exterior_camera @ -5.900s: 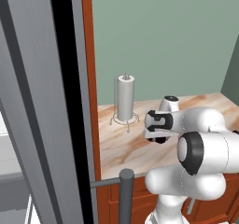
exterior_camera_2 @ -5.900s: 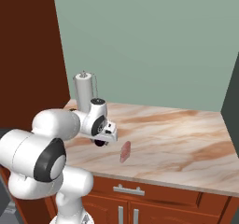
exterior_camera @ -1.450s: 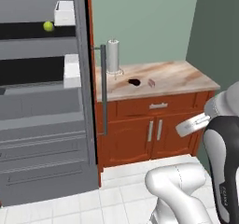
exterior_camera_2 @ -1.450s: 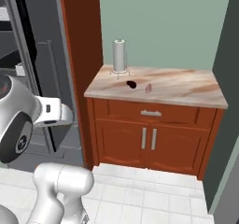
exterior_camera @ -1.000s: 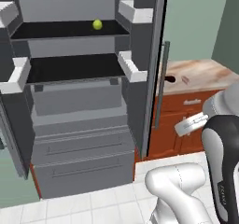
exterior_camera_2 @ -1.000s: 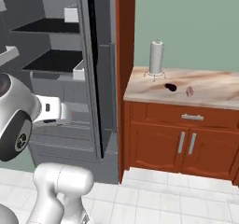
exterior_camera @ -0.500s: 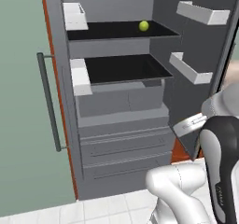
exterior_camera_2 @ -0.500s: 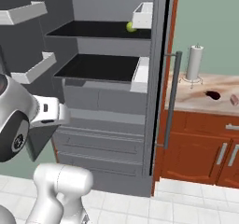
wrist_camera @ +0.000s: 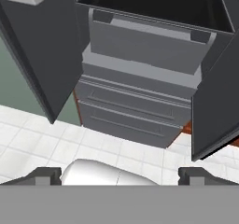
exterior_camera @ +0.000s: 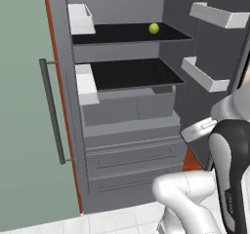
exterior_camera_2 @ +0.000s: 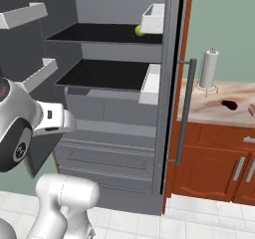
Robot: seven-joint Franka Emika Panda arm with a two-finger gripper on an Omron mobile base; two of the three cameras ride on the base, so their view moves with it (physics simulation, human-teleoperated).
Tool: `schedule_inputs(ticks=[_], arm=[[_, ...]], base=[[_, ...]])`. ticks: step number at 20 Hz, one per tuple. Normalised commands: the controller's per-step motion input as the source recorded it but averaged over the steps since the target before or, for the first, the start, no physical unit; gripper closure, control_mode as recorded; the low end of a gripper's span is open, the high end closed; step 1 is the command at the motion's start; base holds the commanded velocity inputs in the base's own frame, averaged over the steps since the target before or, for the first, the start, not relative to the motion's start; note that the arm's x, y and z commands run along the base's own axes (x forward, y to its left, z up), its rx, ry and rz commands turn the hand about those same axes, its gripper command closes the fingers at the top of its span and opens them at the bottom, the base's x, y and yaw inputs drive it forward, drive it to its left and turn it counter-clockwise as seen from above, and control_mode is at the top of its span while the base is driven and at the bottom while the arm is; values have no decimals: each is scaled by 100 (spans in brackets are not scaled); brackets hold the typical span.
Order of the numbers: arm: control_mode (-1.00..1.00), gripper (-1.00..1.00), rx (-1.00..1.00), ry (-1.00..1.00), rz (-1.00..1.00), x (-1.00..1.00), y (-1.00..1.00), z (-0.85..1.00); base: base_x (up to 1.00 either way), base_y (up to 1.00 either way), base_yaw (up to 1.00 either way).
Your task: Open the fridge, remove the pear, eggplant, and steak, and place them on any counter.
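Yellow-green and round, the pear (exterior_camera: 154,28) sits near the back of the top black shelf, upper centre of the left base view. The fridge (exterior_camera_2: 114,123) stands with both doors wide. Eggplant (exterior_camera_2: 229,104) and steak (exterior_camera_2: 251,108) lie on the counter (exterior_camera_2: 209,114) at right. The gripper (wrist_camera: 119,174) is spread wide, holding nothing.
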Motion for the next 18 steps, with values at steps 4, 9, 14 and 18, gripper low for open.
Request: schedule_inputs(ticks=[4, 9, 14, 18], arm=[[100, -100, 0, 0, 0, 0, 0, 0], [100, -100, 0, 0, 0, 0, 0, 0], [100, -100, 0, 0, 0, 0, 0, 0], [100, -100, 0, 0, 0, 0, 0, 0]], base=[[90, 4, 0], [100, 5, 0], [100, 0, 0], [94, 0, 0]])
